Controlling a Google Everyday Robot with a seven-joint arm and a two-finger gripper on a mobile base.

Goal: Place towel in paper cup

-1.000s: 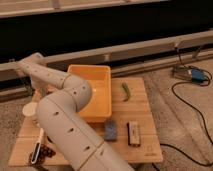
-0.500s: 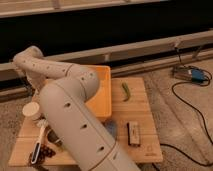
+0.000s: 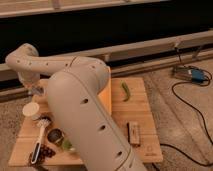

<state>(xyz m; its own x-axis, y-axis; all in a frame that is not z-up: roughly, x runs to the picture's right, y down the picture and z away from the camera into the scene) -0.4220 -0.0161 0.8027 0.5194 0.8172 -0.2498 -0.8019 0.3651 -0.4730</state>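
Camera view: the arm (image 3: 75,100) is swinging wider across the counter (image 3: 150,145), so its bulk is now filling the middle where a moment ago more of the board was showing. The gripper (image 3: 35,91) is hanging at the far left, its fingers pinched narrow, and the towel is showing between them. The cup (image 3: 31,111) is standing just below the fingers, upright. The towel is off the counter, just above the cup. The brush (image 3: 40,136) and tin (image 3: 54,135) are lying below the cup. Judging by this, the pick-up is already done and the fingers are holding the towel
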